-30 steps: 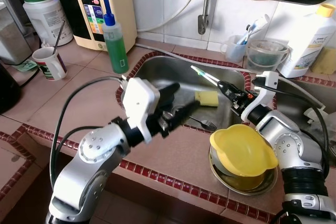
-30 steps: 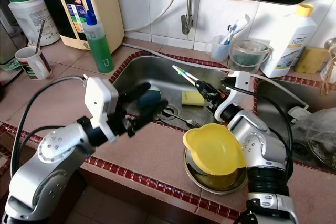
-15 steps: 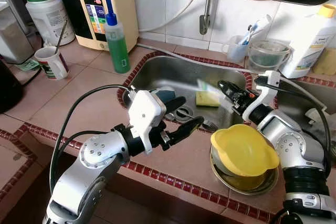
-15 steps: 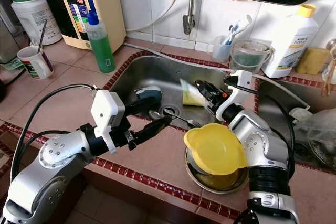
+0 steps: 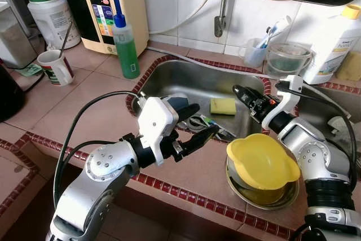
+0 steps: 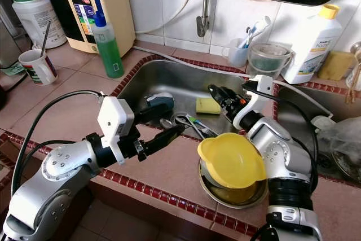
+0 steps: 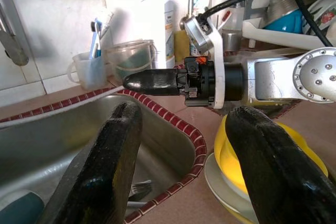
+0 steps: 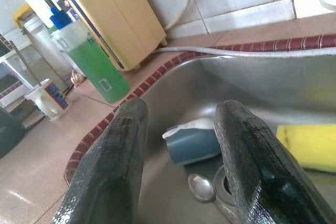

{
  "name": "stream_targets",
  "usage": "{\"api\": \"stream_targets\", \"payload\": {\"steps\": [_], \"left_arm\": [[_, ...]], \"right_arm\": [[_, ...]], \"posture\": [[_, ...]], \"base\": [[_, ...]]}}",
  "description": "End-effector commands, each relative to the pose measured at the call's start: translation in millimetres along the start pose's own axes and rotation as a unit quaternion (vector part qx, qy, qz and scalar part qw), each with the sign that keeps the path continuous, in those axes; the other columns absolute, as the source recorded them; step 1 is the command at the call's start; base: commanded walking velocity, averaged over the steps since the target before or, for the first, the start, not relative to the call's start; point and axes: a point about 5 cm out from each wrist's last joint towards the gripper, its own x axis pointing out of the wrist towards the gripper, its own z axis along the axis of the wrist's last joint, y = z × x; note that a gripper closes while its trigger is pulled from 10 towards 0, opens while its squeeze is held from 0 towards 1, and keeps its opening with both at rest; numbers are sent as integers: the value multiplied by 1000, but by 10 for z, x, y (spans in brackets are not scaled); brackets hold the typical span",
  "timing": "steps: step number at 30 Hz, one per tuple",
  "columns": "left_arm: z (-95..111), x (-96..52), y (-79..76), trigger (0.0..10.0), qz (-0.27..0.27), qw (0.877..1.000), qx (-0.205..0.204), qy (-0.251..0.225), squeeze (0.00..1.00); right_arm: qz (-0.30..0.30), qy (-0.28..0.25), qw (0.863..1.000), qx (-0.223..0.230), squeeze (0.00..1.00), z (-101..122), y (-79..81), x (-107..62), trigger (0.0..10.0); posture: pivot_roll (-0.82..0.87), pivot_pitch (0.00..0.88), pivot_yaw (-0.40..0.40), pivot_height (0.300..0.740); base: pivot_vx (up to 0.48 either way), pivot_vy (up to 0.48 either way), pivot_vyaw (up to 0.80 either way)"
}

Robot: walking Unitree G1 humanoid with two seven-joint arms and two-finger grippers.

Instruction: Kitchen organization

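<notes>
Two grippers in frame, both empty. My left gripper (image 5: 197, 125) hangs over the near rim of the sink (image 5: 169, 70), jaws parted wide, nothing between them. Beside it on the right, on the tiled surface (image 5: 73, 97), a yellow bowl (image 5: 262, 161) sits tilted inside a metal bowl (image 5: 285, 198). My right gripper (image 5: 243, 95) reaches over the sink's right side, above the basin; the wrist view shows its jaws apart with nothing held.

Down in the basin: a blue cup (image 8: 193, 142) lying on its side, a spoon (image 8: 200, 187) near the drain, a toothbrush (image 6: 198, 126) with a green handle lying among the cutlery, a fork (image 7: 137, 188) by the near right corner, and a yellow sponge (image 5: 223, 105) flat on the bottom further back.

Further off, a green soap bottle (image 5: 125, 49) stands at the sink's left edge, a mug (image 5: 53, 67) left of it. Against the wall: a plastic cup (image 5: 254, 53) holding toothbrushes, a clear container (image 5: 286, 58), and a white bottle (image 5: 333, 40).
</notes>
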Motion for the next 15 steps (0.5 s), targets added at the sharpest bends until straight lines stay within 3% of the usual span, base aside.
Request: {"api": "stream_targets", "payload": {"steps": [1,5,9,15], "left_arm": [[56,-3,22,10000,6,1000,12,-7,0],[45,-12,109,10000,34,999,13,-7,0],[47,-13,291,10000,84,996,7,-11,0],[88,-14,568,10000,161,986,18,-27,0]], "right_arm": [[31,-35,999,-25,1000,170,106,16,10000],[49,-88,993,-67,1000,310,239,-40,10000],[41,-141,981,-130,1000,412,351,-116,10000],[34,-175,973,-149,1000,407,492,-183,10000]], "posture": [[16,47,40,740],[20,42,39,740],[23,34,32,740],[26,24,26,740]], "base": [[0,0,0],[0,0,0],[0,0,0],[0,0,0]]}}
